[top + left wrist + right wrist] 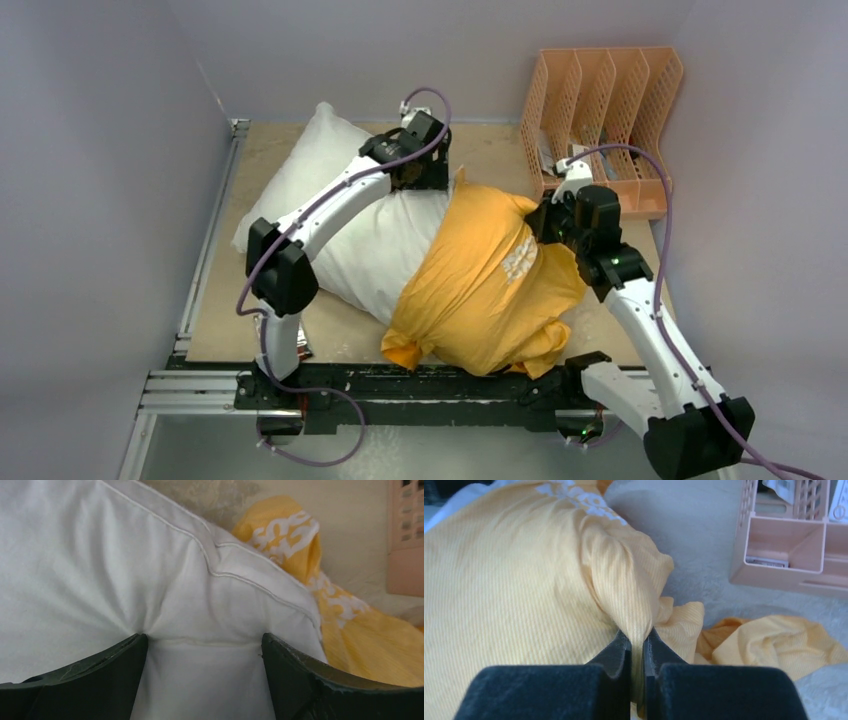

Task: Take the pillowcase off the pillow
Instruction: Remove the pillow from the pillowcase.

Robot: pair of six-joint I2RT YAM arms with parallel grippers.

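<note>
Top view: the soft, light orange-yellow printed fabric pillowcase [490, 280] sleeves the near-right half of the big white stuffed pillow [330, 190]. Left wrist: the left gripper [205, 640] is spread open astride the squashy pillow edge. Right wrist: the right gripper [637, 640] is clamped on 1 pillowcase fold; bunched cloth probably holds best.

The right part of the pillow [340, 215] is covered by the pillowcase [480, 290]. The white print [520, 262] on it is creased and cannot be read. The file rack [774, 577] is cut off in both wrist views; its contents cannot be identified.
</note>
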